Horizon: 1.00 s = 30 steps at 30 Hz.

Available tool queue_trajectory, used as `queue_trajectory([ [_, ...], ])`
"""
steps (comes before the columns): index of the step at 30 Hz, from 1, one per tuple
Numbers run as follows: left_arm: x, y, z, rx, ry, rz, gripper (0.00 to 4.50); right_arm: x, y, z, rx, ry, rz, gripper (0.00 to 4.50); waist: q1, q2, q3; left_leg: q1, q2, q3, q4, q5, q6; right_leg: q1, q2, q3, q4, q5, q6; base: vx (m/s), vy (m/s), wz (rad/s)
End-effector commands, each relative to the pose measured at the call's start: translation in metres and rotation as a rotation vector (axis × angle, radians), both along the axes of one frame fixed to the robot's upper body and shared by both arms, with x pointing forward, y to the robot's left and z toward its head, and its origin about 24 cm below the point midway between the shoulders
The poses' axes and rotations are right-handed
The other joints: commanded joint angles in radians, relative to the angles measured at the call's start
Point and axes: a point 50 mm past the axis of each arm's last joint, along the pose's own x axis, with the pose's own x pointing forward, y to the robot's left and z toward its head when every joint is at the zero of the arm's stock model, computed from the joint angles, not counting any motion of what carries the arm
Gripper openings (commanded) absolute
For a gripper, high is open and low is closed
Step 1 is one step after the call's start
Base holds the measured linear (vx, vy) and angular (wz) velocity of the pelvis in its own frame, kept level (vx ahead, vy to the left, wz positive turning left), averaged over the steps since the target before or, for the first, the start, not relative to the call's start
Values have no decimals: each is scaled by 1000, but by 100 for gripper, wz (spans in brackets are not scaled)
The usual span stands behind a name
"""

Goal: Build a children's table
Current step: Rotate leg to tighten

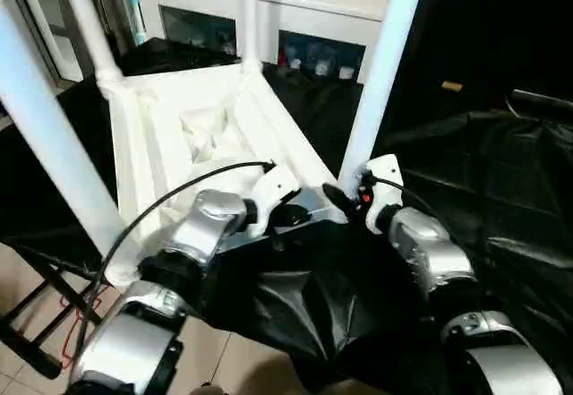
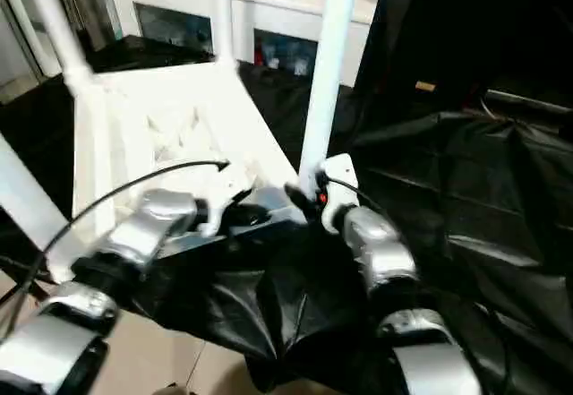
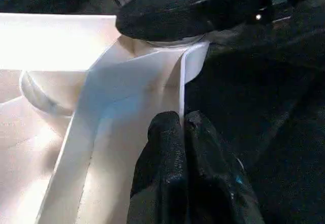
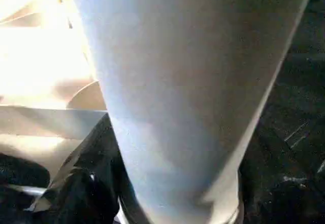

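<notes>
While the white plastic tabletop (image 1: 206, 135) lies upside down on a black plastic sheet (image 1: 501, 189), four long white tube legs (image 1: 380, 64) stand up from its round corner sockets. The left gripper (image 3: 182, 132) is closed, its black fingers pinching the thin edge of the tabletop. The right gripper (image 1: 345, 200) is at the bottom of the nearest leg; I cannot tell if it holds it. Behind stands a white cabinet (image 1: 269, 10) with small things behind its glass doors.
</notes>
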Motion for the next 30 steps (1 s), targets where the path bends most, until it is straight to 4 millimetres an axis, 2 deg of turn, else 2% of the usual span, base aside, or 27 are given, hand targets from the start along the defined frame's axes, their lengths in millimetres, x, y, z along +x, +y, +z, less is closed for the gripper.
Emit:
queue_trajectory([
  [1, -3, -25, 5, -41, -23, -47, 0, -12, 27, -18, -16, 89, 123, 320, -2, 4, -52, 10, 25, -12, -73, -333, -10, 31, -67, 45, -95, -331, -163, 0, 0, 0],
  [2, -3, -23, 6, -44, -22, -57, 0, -11, 26, -15, -5, 79, 143, 339, -2, 4, -52, 8, 26, -12, -74, -331, -8, 32, -66, 44, -93, -322, -166, 0, 0, 0],
  [6, -5, -12, 7, -50, -21, -100, 0, -10, 18, -4, -30, 13, 267, 350, -1, 3, -54, 6, 26, -12, -72, -328, -1, 36, -68, 44, -92, -311, -170, 0, 0, 0],
  [7, -5, -9, 7, -47, -21, -104, 0, -11, 16, -2, -38, 0, 301, 350, -1, -1, -54, 4, 26, -11, -72, -315, 6, 38, -67, 44, -90, -291, -173, 0, 0, 0],
  [8, -5, -9, 7, -47, -21, -104, 0, -11, 16, -2, -38, 0, 301, 350, 0, 1, -57, 3, 27, -10, -69, -291, 12, 39, -68, 45, -85, -250, -183, 0, 0, 0],
  [10, -9, 1, 7, -50, -16, -161, 0, -17, 8, 3, -28, -20, 439, 350, 2, -1, -60, 2, 26, -8, -65, -254, 27, 43, -66, 44, -79, -192, -198, 0, 0, 0],
  [11, -9, 2, 7, -49, -14, -166, 0, -18, 7, 4, -27, -21, 454, 350, 4, 0, -64, 0, 27, -6, -61, -215, 43, 46, -65, 45, -70, -117, -214, 0, 0, 0],
  [12, -11, 6, 7, -49, -8, -197, 0, -21, 3, 6, -18, -18, 512, 350, 3, -7, -63, -3, 25, -4, -59, -190, 61, 47, -62, 44, -66, -72, -230, 0, 0, 0],
  [14, -14, 12, 8, -53, 6, -239, 0, -25, -1, 7, -13, -10, 576, 350, 9, -1, -65, -3, 28, -3, -55, -159, 78, 49, -62, 42, -58, -27, -246, 0, 0, 0],
  [16, -18, 18, 9, -57, 24, -292, 0, -29, -6, 9, -7, 1, 648, 350, 11, -3, -63, -4, 29, 0, -54, -157, 85, 48, -60, 39, -57, -24, -255, 0, 0, 0],
  [17, -22, 26, 9, -40, 45, -337, 0, -35, -11, 10, 1, 26, 728, 350, 13, -3, -62, -3, 30, 0, -54, -169, 84, 47, -61, 38, -59, -48, -257, 0, 0, 0],
  [18, -22, 26, 9, -40, 46, -337, 0, -35, -11, 10, 1, 27, 728, 350, 16, -1, -61, -3, 31, -1, -55, -177, 82, 47, -62, 38, -60, -64, -255, 0, 0, 0],
  [20, -23, 34, 8, -17, 58, -357, 0, -39, -15, 10, -1, 47, 781, 350, 17, 0, -59, 1, 34, -1, -58, -207, 69, 42, -63, 39, -64, -111, -250, 0, 0, 0],
  [23, -25, 41, 9, -4, 74, -381, 0, -42, -16, 10, 8, 67, 817, 326, 23, 0, -57, 3, 35, -2, -62, -239, 44, 40, -65, 41, -69, -175, -235, 0, 0, 0],
  [26, -25, 45, 10, -1, 80, -390, 0, -45, -16, 9, 16, 92, 851, 305, 23, -1, -57, 4, 35, -3, -64, -238, 30, 39, -65, 42, -68, -173, -232, 0, 0, 0],
  [30, -26, 46, 10, -1, 82, -393, 0, -48, -15, 10, 27, 105, 878, 274, 28, -3, -60, 3, 34, -2, -60, -202, 37, 42, -66, 42, -62, -119, -237, 0, 0, 0],
])
